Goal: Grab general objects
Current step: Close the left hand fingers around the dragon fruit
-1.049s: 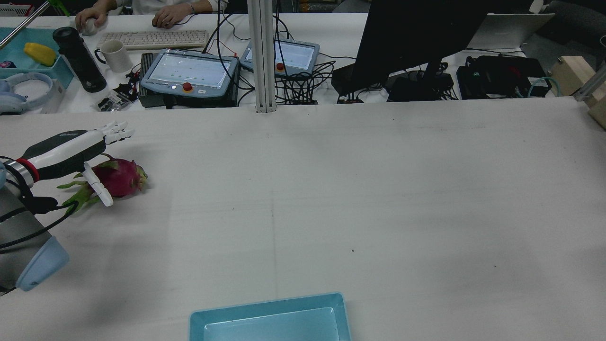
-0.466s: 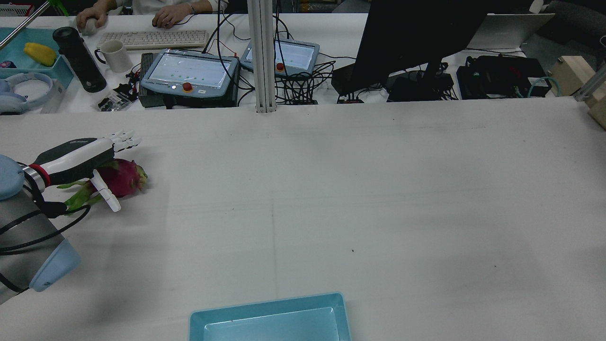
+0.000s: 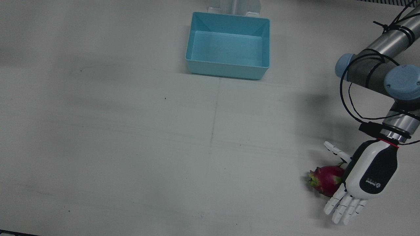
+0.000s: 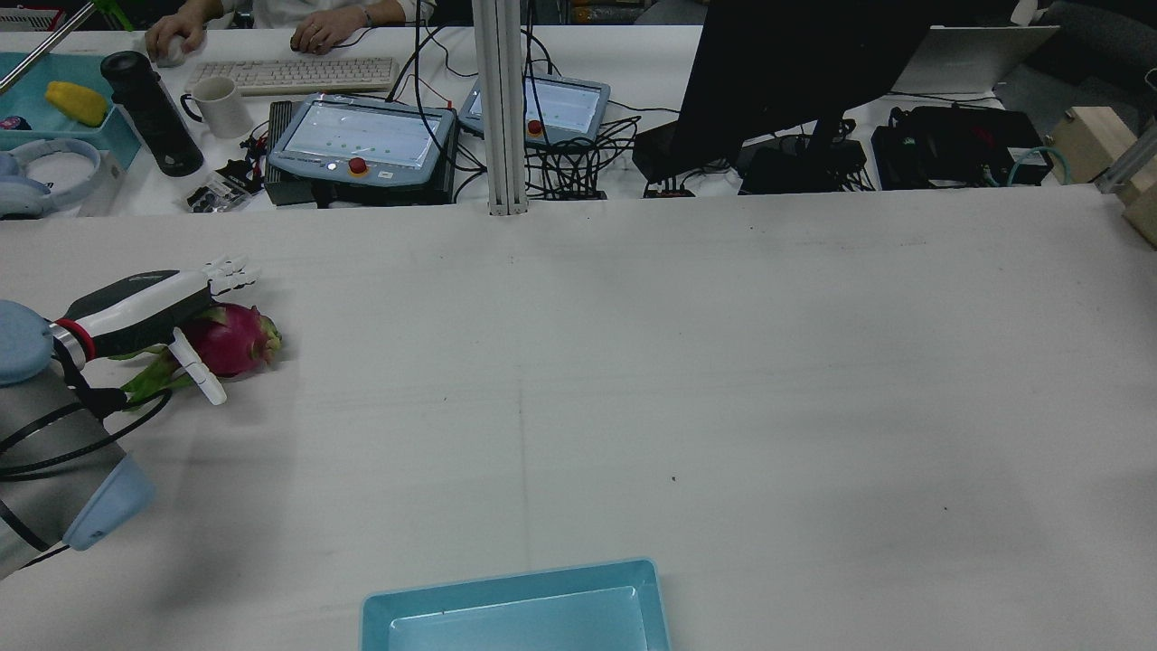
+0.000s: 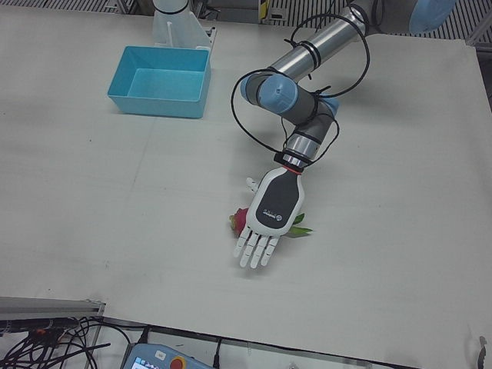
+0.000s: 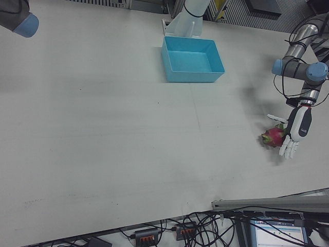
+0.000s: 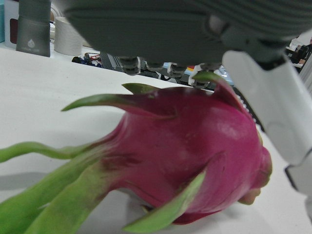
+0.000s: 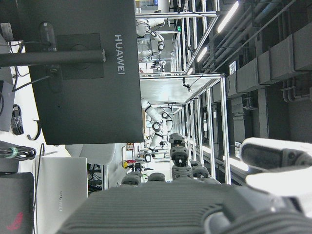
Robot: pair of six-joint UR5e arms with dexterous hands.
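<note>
A magenta dragon fruit with green leafy scales lies on the white table at the robot's far left; it also shows in the front view, the left-front view, the right-front view and close up in the left hand view. My left hand hovers flat just above it, palm down, fingers straight and spread, thumb hanging on the near side; it also shows in the front view. It holds nothing. My right hand shows its palm edge, raised and facing the room; its fingers and thumb are in view.
An empty light-blue bin stands at the robot's side of the table, near the middle; it also shows in the rear view. Pendants, cables and a monitor sit beyond the table's far edge.
My left hand has moved right and dropped lower over the dragon fruit, its palm now close above it. The fruit has not moved.
</note>
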